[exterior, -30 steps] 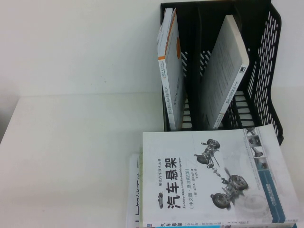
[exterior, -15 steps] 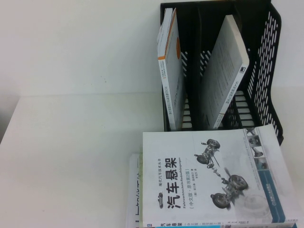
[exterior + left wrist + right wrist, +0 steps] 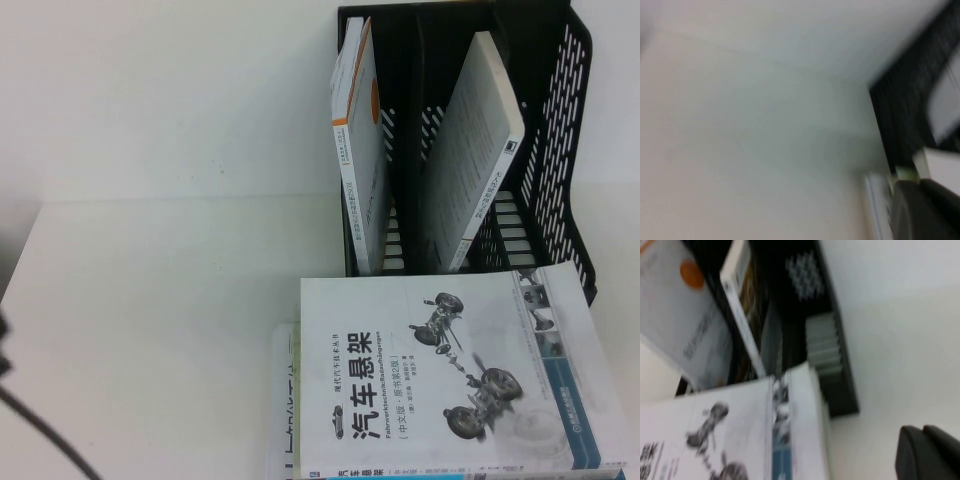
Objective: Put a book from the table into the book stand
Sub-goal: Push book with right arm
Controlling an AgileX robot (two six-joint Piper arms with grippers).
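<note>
Book [image 3: 455, 375] lies flat, cover up, on the table [image 3: 150, 320] just in front of the book stand [image 3: 560, 150], topping a stack of other books [image 3: 283, 400]. Left gripper [image 3: 920, 207] closed, holding nothing, over bare table left of the book stand; its cable [image 3: 40, 425] shows at the near left edge. Right gripper [image 3: 927, 452] near the stand's right side, closed, holding nothing. Stand: orange-spined white book [image 3: 358, 150] in left slot, plain white book [image 3: 470, 150] leaning in the middle.
</note>
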